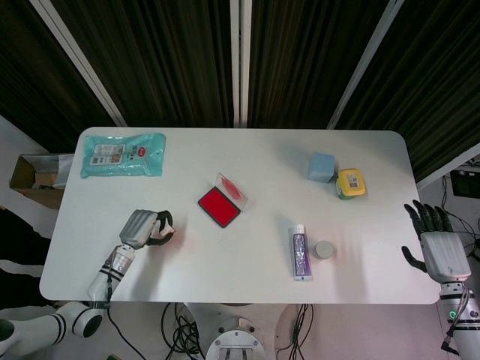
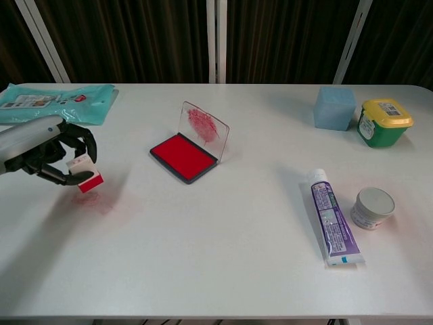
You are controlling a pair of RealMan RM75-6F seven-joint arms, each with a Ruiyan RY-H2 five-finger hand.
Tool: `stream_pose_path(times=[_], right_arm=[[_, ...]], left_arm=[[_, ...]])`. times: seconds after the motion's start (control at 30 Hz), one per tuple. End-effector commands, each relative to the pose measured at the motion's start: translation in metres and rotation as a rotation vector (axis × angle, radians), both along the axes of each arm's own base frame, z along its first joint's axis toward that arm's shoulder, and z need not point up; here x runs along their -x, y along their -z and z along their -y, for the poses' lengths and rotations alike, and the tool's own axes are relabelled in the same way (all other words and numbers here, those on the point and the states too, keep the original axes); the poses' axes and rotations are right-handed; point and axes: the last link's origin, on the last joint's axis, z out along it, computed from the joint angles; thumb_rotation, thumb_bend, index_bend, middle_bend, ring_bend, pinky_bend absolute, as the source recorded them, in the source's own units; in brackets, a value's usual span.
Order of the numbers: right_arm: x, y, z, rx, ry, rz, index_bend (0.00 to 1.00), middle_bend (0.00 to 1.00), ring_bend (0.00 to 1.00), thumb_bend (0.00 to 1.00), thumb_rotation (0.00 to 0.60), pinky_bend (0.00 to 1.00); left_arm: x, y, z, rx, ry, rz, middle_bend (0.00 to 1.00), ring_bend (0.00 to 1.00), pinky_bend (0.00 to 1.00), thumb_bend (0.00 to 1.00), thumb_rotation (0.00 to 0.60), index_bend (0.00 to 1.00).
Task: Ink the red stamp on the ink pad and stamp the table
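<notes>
My left hand (image 1: 142,227) (image 2: 51,153) grips the red stamp (image 2: 86,174), a small white block with a red base, at the table's left front. It hangs tilted just above a faint red print (image 2: 97,200) on the white table (image 2: 223,250). In the head view the stamp (image 1: 166,238) is mostly hidden by the fingers. The ink pad (image 1: 219,205) (image 2: 183,156) lies open at the table's middle, its clear lid (image 2: 203,127) standing up smeared with red. My right hand (image 1: 436,247) hangs past the table's right edge, fingers spread, holding nothing.
A teal wipes packet (image 1: 122,154) lies at the back left. A blue cube (image 2: 334,106) and a yellow-lidded green jar (image 2: 383,122) stand at the back right. A purple tube (image 2: 331,218) and a small white pot (image 2: 373,207) lie front right.
</notes>
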Motion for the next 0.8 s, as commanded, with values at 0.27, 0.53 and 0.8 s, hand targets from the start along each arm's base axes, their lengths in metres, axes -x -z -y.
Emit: stream_pose_path(times=[0.27, 0.53, 0.8], right_arm=[[0.001, -0.004, -0.002, 0.01, 0.0, -0.006, 0.0, 0.0, 0.0, 0.24, 0.6, 0.0], [0.001, -0.001, -0.001, 0.001, 0.003, -0.005, 0.0, 0.0, 0.0, 0.24, 0.6, 0.0], [0.002, -0.002, -0.002, -0.001, 0.013, -0.011, 0.0, 0.0, 0.0, 0.24, 0.6, 0.0]], left_arm=[[0.012, 0.013, 0.003, 0.022, -0.034, -0.004, 0.66, 1.0, 1.0, 0.34, 0.6, 0.54], [0.018, 0.015, 0.004, 0.028, -0.037, -0.007, 0.63, 1.0, 1.0, 0.34, 0.6, 0.51], [0.021, 0.017, 0.005, 0.039, -0.019, -0.013, 0.6, 1.0, 1.0, 0.33, 0.6, 0.47]])
